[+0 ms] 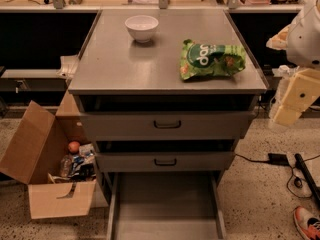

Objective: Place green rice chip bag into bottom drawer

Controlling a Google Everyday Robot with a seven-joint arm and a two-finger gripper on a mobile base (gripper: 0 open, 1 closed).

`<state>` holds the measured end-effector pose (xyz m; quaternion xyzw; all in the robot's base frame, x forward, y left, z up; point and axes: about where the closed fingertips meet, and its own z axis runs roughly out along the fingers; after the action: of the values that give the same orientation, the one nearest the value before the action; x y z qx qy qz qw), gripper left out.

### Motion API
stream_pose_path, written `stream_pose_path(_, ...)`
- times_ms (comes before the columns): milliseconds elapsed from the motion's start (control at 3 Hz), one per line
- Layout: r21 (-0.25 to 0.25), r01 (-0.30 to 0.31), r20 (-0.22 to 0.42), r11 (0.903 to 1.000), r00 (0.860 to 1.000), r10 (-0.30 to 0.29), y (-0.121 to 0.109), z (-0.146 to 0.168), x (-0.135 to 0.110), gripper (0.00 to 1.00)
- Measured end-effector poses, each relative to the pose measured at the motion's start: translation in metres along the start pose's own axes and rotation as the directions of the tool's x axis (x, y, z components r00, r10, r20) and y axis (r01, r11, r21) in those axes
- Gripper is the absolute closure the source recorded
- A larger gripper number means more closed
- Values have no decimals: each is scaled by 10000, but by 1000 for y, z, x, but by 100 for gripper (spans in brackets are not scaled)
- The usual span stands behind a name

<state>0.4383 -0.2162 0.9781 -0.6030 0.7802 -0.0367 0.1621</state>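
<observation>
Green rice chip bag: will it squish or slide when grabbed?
The green rice chip bag looks puffy and crinkled, so it probably dents and weighs little. Its shiny film on the smooth cabinet top may slide if pushed. The gripper hangs off to the right, apart.

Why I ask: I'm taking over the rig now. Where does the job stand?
The claw is at the right edge, beside the cabinet's front right corner, apart from the bag.
The bag lies on the cabinet top, right side; the bowl is behind it to the left.
The bottom drawer is pulled open, without the bag.
Done: drawer open.
Left: grasp the bag, lower it into the bottom drawer.
</observation>
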Motion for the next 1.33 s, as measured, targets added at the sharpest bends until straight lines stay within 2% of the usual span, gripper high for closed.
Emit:
stream_pose_path(333, 5, 5, 3, 10000, 10000, -5, 0, 0, 0, 0)
stream_pose_path(667, 375, 342, 171, 9987, 9992, -348, -23, 1, -12, 0)
stream_pose_path(1000, 910, 653, 576, 9937, 9958, -707, -71, 9, -32, 0)
stream_pose_path(1333, 1209, -37, 1601, 9927, 9870, -158, -122, 38, -43, 0)
